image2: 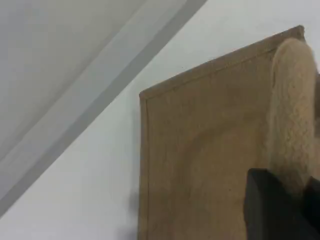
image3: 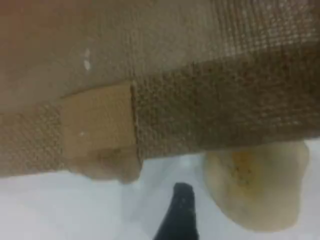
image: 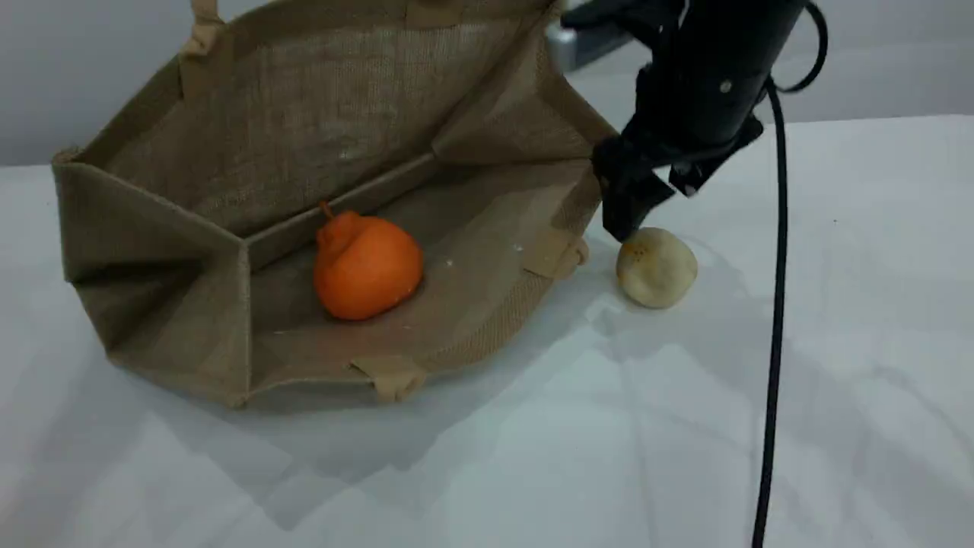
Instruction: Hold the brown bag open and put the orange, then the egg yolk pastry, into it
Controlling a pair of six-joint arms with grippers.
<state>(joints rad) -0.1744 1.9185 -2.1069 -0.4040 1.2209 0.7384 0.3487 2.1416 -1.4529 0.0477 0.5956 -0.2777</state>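
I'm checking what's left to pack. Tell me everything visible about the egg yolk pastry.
The egg yolk pastry is a small, pale cream, rounded bun with a browned speckled patch on top. It sits on the white table, outside the brown bag, just off its open mouth. The right gripper hangs open right over it; contact unclear.

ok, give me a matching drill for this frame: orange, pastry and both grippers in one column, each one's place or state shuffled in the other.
Things:
1. orange
2. egg yolk pastry
3. left gripper
4. right gripper

Place or state:
A. on the table, just outside the brown bag
B. shut on the bag's handle
C. lying inside the bag
D. open, poised right at the pastry

Pairs: 1-C, 2-A, 3-B, 4-D
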